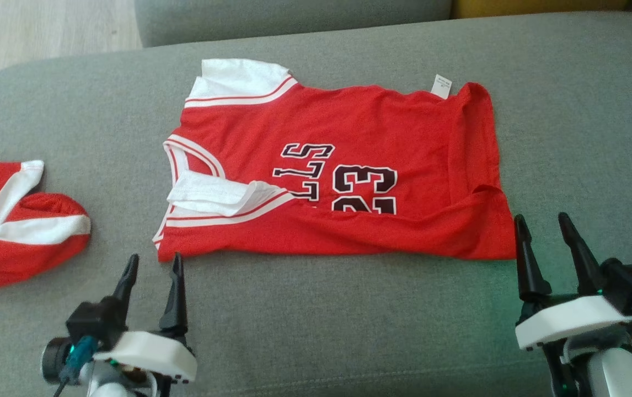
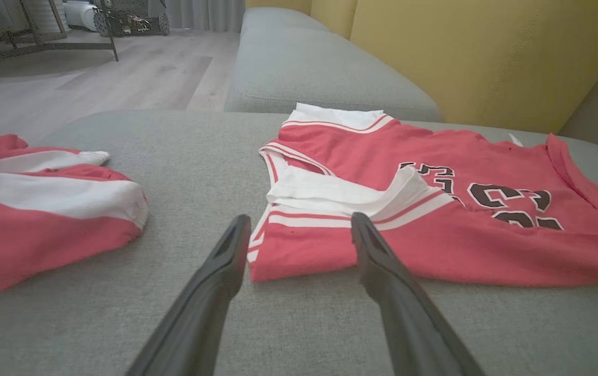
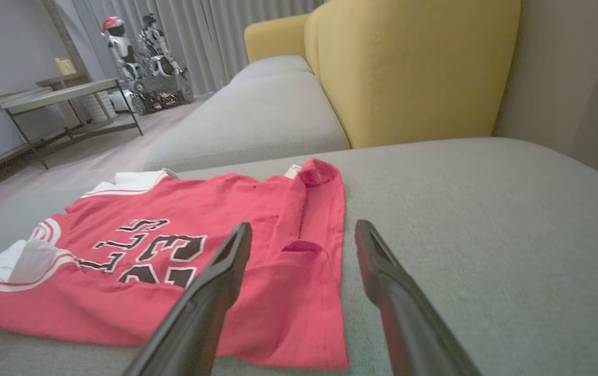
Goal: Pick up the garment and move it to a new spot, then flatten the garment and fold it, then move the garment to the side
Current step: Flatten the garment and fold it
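I find the red jersey (image 1: 338, 176) lying flat on the grey sofa seat (image 1: 349, 320), mid-cushion, its near edge folded over the printed number and its white sleeves to the left. My left gripper (image 1: 155, 257) sits just near of the near-left corner, fingers spread with nothing between them. My right gripper (image 1: 541, 216) stands at the near-right corner, fingers likewise spread and empty. A second red-and-white garment (image 1: 18, 220) lies well apart to the left
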Motion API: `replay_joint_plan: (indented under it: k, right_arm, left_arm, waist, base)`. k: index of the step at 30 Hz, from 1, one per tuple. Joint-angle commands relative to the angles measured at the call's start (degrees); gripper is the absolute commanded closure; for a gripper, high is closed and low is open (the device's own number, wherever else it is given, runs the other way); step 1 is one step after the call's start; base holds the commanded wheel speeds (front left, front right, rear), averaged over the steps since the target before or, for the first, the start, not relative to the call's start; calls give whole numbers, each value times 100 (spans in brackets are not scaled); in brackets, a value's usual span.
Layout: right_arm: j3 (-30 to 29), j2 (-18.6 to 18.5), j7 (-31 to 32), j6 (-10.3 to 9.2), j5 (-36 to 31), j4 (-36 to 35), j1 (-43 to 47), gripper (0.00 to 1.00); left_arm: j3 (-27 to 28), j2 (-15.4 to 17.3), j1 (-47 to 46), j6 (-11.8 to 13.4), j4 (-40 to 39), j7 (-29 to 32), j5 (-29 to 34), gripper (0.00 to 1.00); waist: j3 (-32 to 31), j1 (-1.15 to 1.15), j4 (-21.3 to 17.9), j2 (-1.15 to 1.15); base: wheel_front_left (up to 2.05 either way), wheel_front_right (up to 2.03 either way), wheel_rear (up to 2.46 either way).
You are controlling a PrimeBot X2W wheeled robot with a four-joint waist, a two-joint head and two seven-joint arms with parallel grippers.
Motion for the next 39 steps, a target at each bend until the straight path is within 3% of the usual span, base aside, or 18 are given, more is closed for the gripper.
replay_joint_plan:
  k: [1,10,20,22,23,25,26,33,39]
  right_arm:
    - [72,5,53,-4,15,-92,-105,0]
    - [9,14,559,-4,-101,633,-464,0]
    - [-56,60,1053,-4,-210,1327,-904,0]
    - [-75,74,1233,-4,-194,1498,-999,0]
    - [-62,78,1240,-4,-170,1517,-1036,0]
    - [-71,85,1316,-4,-94,1588,-1071,76]
    - [-69,88,1340,-4,-79,1599,-1081,100]
    - [-143,95,1377,-4,139,1518,-1088,100]
    - [-306,45,1478,-4,241,1205,-926,100]
  left_arm:
    - [115,72,-341,-87,-120,-20,-14,0]
    - [87,64,-1133,-535,754,579,-505,0]
    - [246,6,-1687,-833,1681,988,-1107,0]
    - [203,13,-1792,-929,1858,1093,-1223,99]
    - [187,23,-1824,-951,1899,1102,-1242,100]
    - [156,38,-1871,-984,1960,1099,-1269,100]
    - [143,47,-1883,-1000,1966,1076,-1283,100]
    - [130,122,-1712,-1054,1690,825,-1368,100]
    - [153,137,-1219,-945,993,716,-1397,100]
  waist:
    - [58,0,21,0]
    - [450,0,98,0]
    - [755,0,66,0]
    - [798,0,73,0]
    - [810,0,79,0]
    - [820,0,94,0]
    - [820,0,99,0]
    - [784,0,134,0]
    - [695,0,237,0]
  base:
    - [0,0,0]
    - [0,0,0]
    - [0,0,0]
    - [0,0,0]
    - [0,0,0]
    - [0,0,0]
    - [0,0,0]
    - [0,0,0]
    - [0,0,0]
